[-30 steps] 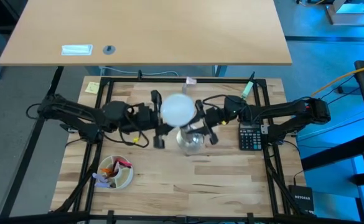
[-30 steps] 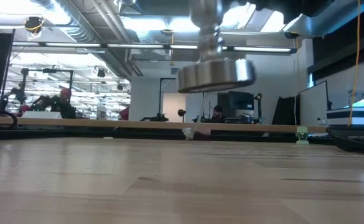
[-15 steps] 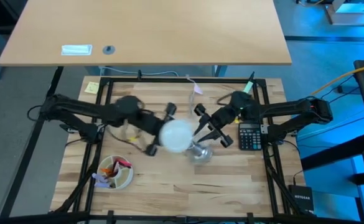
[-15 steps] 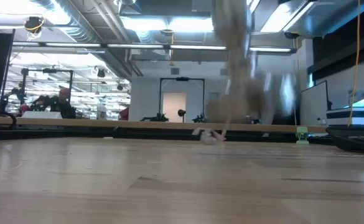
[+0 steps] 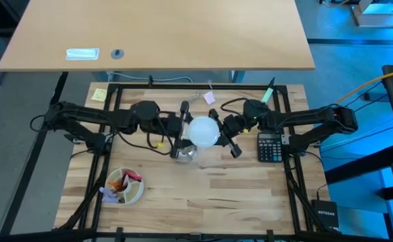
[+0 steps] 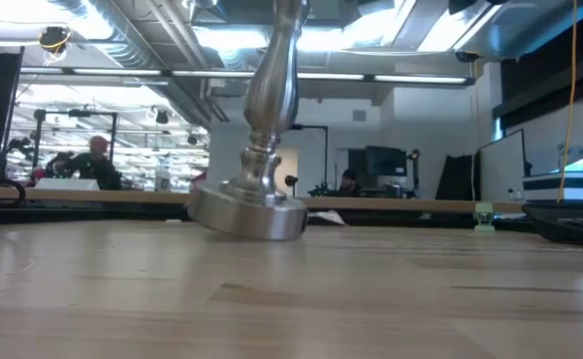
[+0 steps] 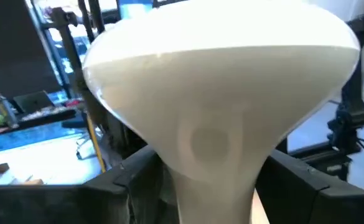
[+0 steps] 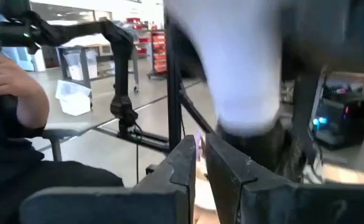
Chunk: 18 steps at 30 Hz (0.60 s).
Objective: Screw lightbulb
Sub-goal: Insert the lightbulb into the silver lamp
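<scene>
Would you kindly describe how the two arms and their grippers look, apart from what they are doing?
Both arms are dark, slim and jointed, with black cables looping along them. The left arm carries a short yellow wire near its wrist. The left gripper and right gripper each have two black, flat, blocky fingers. No markings show.

Calculator [image 5: 271, 146] near the butcher-block table's [image 5: 203, 195] right edge, bowl [image 5: 125, 186] of mixed bits front left, yellow sticky note [image 5: 99, 94] back left, pink note [image 5: 209, 98] back centre, green marker [image 5: 267, 95] back right, seated person [image 8: 7, 124] in the room beyond
</scene>
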Tool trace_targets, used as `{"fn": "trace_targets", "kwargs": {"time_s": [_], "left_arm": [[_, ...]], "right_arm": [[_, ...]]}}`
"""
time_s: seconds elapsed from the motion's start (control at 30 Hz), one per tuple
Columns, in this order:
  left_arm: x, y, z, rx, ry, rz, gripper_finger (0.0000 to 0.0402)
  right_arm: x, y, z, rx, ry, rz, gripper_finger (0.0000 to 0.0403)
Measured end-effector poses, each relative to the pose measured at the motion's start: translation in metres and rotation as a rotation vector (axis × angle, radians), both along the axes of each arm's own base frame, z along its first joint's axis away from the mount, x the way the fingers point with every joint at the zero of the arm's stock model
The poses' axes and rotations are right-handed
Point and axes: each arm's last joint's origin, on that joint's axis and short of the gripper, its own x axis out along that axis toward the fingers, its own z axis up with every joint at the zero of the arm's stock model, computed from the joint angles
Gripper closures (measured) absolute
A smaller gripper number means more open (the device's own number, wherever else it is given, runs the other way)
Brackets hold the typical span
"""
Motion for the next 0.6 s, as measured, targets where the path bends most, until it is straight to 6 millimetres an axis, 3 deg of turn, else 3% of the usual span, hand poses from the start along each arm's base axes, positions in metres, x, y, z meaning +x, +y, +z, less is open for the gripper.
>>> {"fn": "trace_targets", "kwargs": {"time_s": [0.2,0.47,0.6], "left_arm": [[-0.002,0.001,-0.001,-0.001,0.033,0.032,0.0182],[-0.002,0.003,-0.006,0.026,0.105,0.092,0.0181],[-0.002,0.003,-0.007,0.027,0.114,0.106,0.0181]], "right_arm": [[0.001,0.000,-0.003,0.001,0.032,-0.021,0.0331],[-0.001,-0.002,-0.017,-0.009,0.174,-0.079,0.0238],[-0.014,-0.004,0.002,-0.080,0.202,-0.167,0.0196]]}}
